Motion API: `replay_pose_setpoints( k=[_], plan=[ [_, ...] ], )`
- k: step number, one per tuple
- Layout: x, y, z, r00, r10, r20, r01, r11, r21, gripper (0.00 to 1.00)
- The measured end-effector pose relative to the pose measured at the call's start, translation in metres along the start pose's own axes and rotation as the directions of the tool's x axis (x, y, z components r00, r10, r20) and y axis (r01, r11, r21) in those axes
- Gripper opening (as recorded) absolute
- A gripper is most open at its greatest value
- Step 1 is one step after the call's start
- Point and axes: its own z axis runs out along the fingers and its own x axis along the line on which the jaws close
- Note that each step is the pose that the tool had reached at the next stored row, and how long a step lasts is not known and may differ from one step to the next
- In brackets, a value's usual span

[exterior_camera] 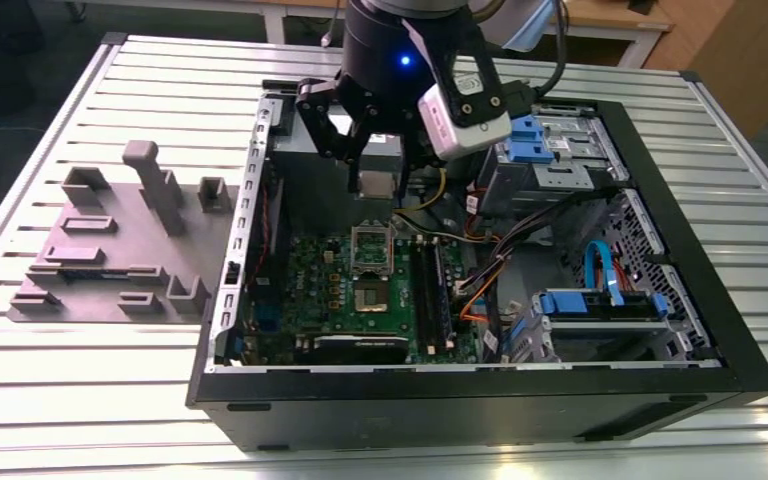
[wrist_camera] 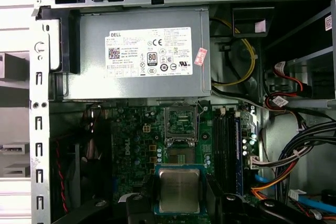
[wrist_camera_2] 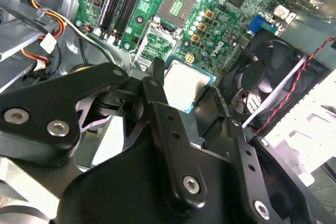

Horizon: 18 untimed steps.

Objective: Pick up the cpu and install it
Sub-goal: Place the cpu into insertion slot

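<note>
Cpu pinched by its edges in the part-open gripper, upper centre of the exterior view, held flat and metal-side up above the motherboard, likely for level seating.

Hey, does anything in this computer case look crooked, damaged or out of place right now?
Nothing stands out. The gripper holds the cpu level, its edges square to the motherboard inside the open case. The cables lie off to one side of the board.
</note>
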Motion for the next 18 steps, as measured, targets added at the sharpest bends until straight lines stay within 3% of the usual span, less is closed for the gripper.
replay_pose_setpoints(
  k=[13, 18],
  plan=[
    [-0.0010, -0.0027, 0.0230, 1.0000, -0.009, -0.0018, 0.009, 1.0000, 0.0009, 0.47],
    [-0.0012, -0.0038, 0.0252, 0.9999, -0.015, -0.0020, 0.015, 0.9999, 0.0012, 0.47]
  ],
)
